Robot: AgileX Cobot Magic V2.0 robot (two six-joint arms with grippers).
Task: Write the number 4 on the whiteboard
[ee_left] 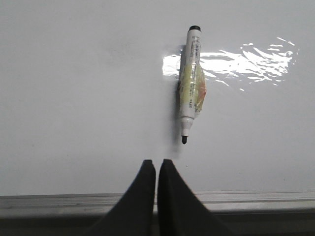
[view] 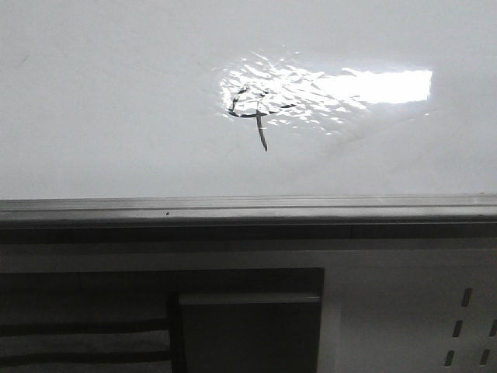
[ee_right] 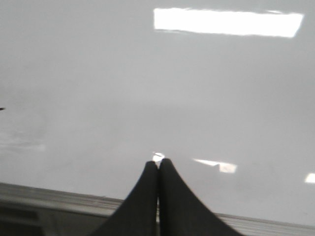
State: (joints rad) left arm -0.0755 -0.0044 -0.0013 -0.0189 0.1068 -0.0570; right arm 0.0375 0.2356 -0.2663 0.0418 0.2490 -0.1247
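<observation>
While you are looking through the front view, the large glossy white whiteboard (view: 116, 101) is filling the upper half of the picture, with its grey metal edge rail (view: 248, 208) running across below it. The small thin black hand-drawn number 4 (view: 255, 113) is sitting a little above the middle of the board, its angular loop lying inside the bright rippled glare patch (view: 326, 89) and its slanted tail reaching out below that patch. Under the rail you are seeing a white perforated panel with slots (view: 466, 326) at the lower right. Neither arm is showing here.

Through the left wrist view, you are watching the left gripper (ee_left: 156, 164) hanging over the board near its rail, its dark fingers pressed together on nothing. Beyond the fingertips, apart from them, a white marker with a yellowish label (ee_left: 190, 83) is lying flat on the board, uncapped, its black tip pointing toward the gripper.

Through the right wrist view, the right gripper (ee_right: 158, 164) is hovering over bare board, its jaws likewise together and holding nothing.
</observation>
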